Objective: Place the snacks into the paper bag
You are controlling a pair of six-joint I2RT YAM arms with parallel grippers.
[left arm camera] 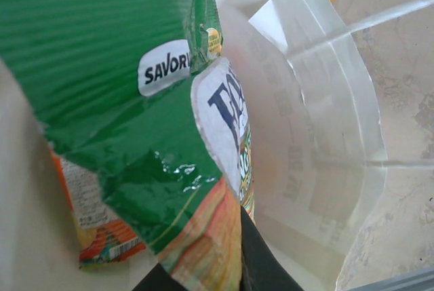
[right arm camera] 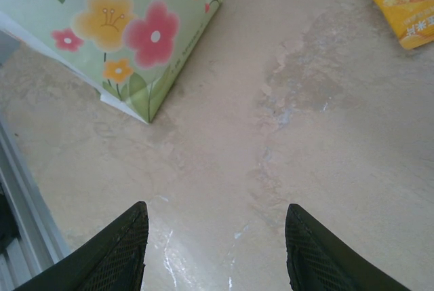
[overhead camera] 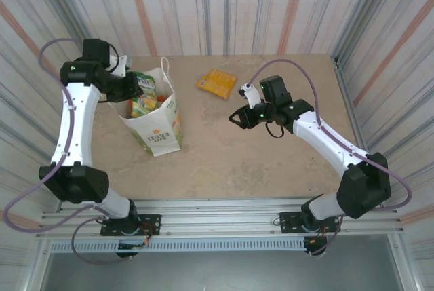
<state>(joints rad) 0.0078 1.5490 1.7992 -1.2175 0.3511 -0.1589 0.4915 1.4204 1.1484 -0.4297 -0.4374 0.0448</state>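
Top external view, upper left: cream flower-printed paper bag (overhead camera: 161,128), probably light and floppy-walled; my left hand (overhead camera: 131,89) pinches a crinkly green-white foil packet (left arm camera: 122,101) over its mouth. Flat yellow-orange packet (overhead camera: 217,83), upper centre, looks slippery: I'd grip its edge. Empty, my right hand (right arm camera: 213,250) is spread.

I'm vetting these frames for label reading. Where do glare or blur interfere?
Left wrist: white glare spots on the crinkled green shiny packet, lettering legible; cream-white paper bag interior washed out. Right wrist: faint sheen on the beige table. Top external: even light, print on the orange flat packet too small.
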